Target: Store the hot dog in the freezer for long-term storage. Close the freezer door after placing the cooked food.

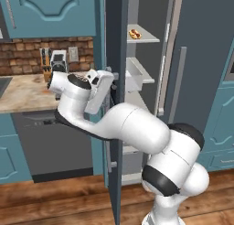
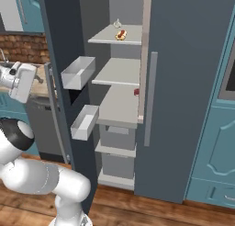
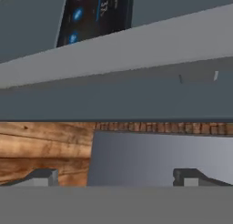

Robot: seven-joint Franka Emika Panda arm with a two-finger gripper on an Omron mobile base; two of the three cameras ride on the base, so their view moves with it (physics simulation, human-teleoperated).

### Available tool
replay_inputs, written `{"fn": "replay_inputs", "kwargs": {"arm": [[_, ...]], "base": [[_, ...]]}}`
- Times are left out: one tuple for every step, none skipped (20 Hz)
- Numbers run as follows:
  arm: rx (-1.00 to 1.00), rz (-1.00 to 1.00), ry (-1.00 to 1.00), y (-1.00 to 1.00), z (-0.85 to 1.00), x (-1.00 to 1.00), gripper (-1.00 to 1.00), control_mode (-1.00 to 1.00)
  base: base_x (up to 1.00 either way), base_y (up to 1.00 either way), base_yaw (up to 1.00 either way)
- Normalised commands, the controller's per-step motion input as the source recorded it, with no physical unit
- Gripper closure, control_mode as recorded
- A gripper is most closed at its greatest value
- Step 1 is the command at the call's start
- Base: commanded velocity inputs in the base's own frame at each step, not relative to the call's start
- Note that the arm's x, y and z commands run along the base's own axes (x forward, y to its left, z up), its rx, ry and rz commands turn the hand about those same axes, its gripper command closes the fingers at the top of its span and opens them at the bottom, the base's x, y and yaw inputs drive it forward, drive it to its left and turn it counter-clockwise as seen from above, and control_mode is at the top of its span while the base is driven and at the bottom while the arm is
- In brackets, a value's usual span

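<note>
With the hot dog (image 2: 121, 35) already on the freezer (image 2: 120, 71) top shelf, only the freezer door (image 1: 116, 59) remains; tool (image 3: 116, 177) released, fingers wide apart, facing the door's outer side. Risk: glancing push slips off the handle, door stays ajar

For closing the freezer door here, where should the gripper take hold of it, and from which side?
Best bet: the freezer door stands wide open, edge-on to the base, with the hot dog already on the top shelf. Its long handle runs along the outer face, where the gripper sits, fingers apart, so approach from that outer, counter side and grip or push the handle's bar. The white bins crowd the inner face.
</note>
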Motion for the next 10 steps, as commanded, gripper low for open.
{"fn": "replay_inputs", "kwargs": {"arm": [[-0.13,0.31,0.09,0.33,0.0,0.09,-1.0,-1.0],[-0.14,0.28,0.11,0.35,0.0,0.11,-1.0,-1.0],[-0.15,0.24,0.15,0.27,0.0,0.12,-1.0,-1.0],[-0.16,0.2,0.2,0.14,0.0,0.19,-1.0,-1.0],[-0.17,0.18,0.19,0.0,0.0,0.17,-1.0,-1.0],[-0.15,0.17,0.17,0.0,0.0,0.21,-1.0,-1.0],[-0.13,0.17,0.15,0.0,0.0,0.29,-1.0,-1.0],[-0.12,0.18,0.14,0.0,0.0,0.34,-1.0,-1.0],[-0.11,0.17,0.14,0.0,0.0,0.41,-1.0,-1.0],[-0.08,0.2,0.12,0.0,0.0,0.46,-1.0,-1.0]], "base": [[0.0,0.0,0.0],[0.0,0.0,0.0],[0.0,0.0,0.0],[0.0,0.0,0.0],[0.0,0.0,0.0],[0.0,0.0,0.0],[0.0,0.0,0.0],[0.0,0.0,0.0],[0.0,0.0,0.0],[0.0,0.0,0.0]]}}
